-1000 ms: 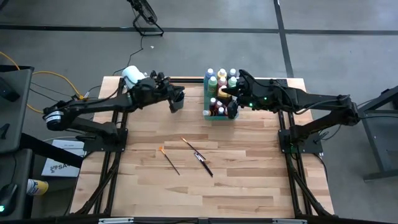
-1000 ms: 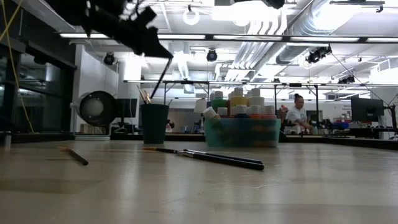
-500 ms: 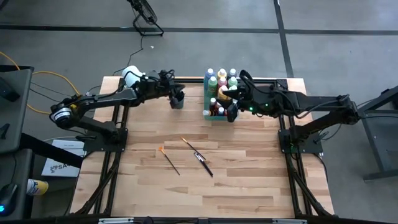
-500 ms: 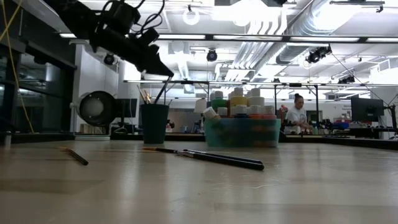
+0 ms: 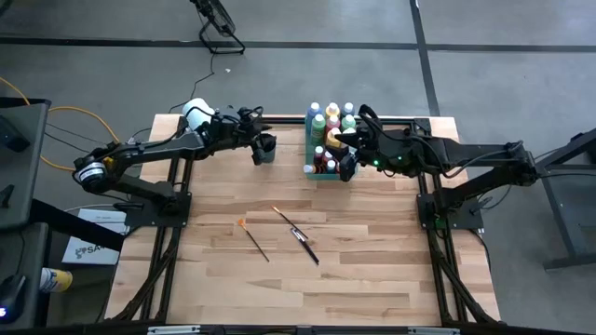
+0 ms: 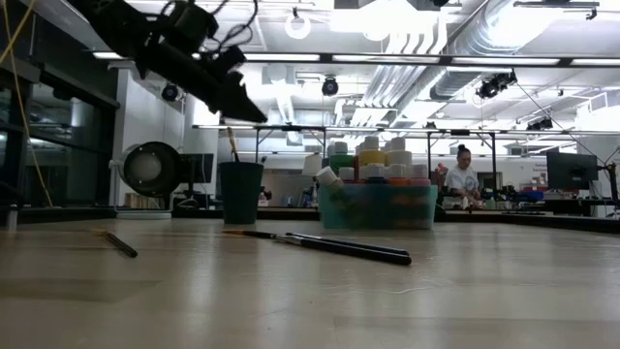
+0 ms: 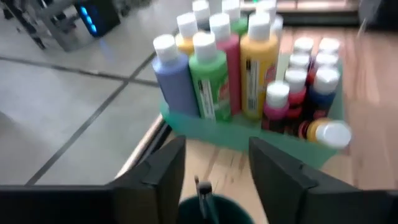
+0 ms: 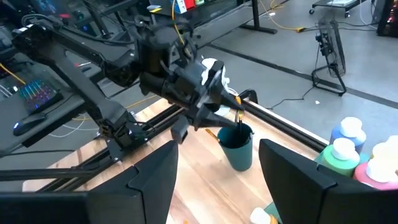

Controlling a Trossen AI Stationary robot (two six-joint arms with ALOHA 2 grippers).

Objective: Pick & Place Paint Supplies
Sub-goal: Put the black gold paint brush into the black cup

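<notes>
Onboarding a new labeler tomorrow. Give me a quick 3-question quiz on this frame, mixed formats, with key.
1. True or false: the left gripper is above the dark cup with its fingers apart and nothing between them.
2. How many paintbrushes lie loose on the table?
A. one
B. three
C. five
3. Fill in: the paint bottles stand in a green ____.

Key: 1 true. 2 B: one orange-tipped brush apart on the left, two near each other at centre. 3 tray; the right gripper hovers open at its edge.
</notes>
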